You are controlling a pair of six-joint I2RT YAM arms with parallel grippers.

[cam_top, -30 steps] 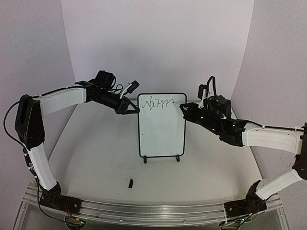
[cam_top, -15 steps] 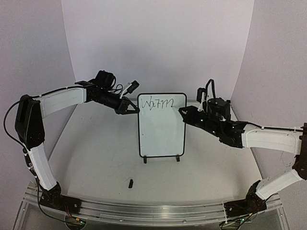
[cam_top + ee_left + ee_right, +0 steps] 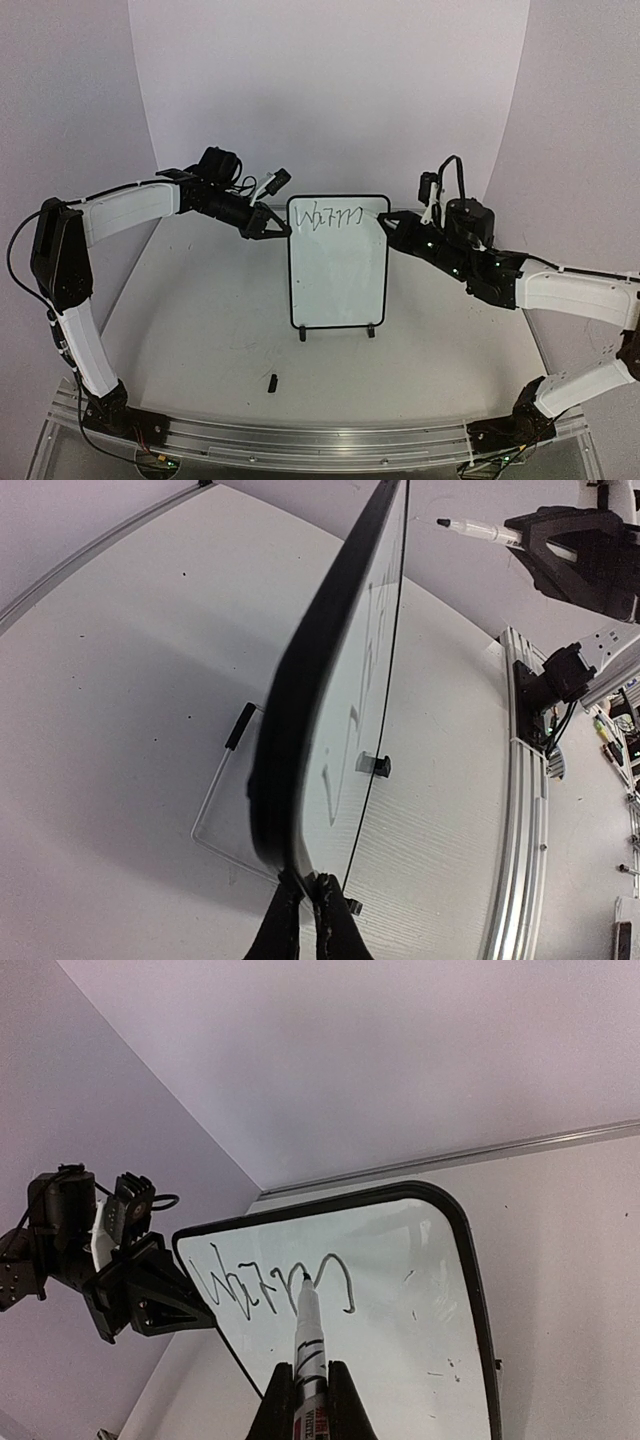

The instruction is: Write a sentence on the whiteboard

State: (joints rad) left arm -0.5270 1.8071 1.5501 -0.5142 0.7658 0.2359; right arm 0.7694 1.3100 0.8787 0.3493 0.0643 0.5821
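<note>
- Gripping a slim white marker pen with a dark tip (image 3: 306,1335), the right tool (image 3: 310,1385) is closed round the barrel. The tip is aimed at the end of the writing, but I cannot tell whether it touches the surface.
- Pinching the board's left edge, the left tool (image 3: 305,905) is closed on the thin black frame and steadies it.
- The small rectangular white whiteboard with rounded corners (image 3: 338,275) stands upright on two little black feet. It sits mid-way across the pale grey bench (image 3: 200,320), between the two arms.
- It looks light and stiff, so pen pressure would likely tip it or slide it on those feet.
- The frame edge seems the sensible place to hold it, since the glossy face is probably slippery and smears easily.
- The thin dark handwritten lettering (image 3: 270,1285) fills only the top line, reading roughly "Warm". Below it the face is blank apart from a few faint specks.
</note>
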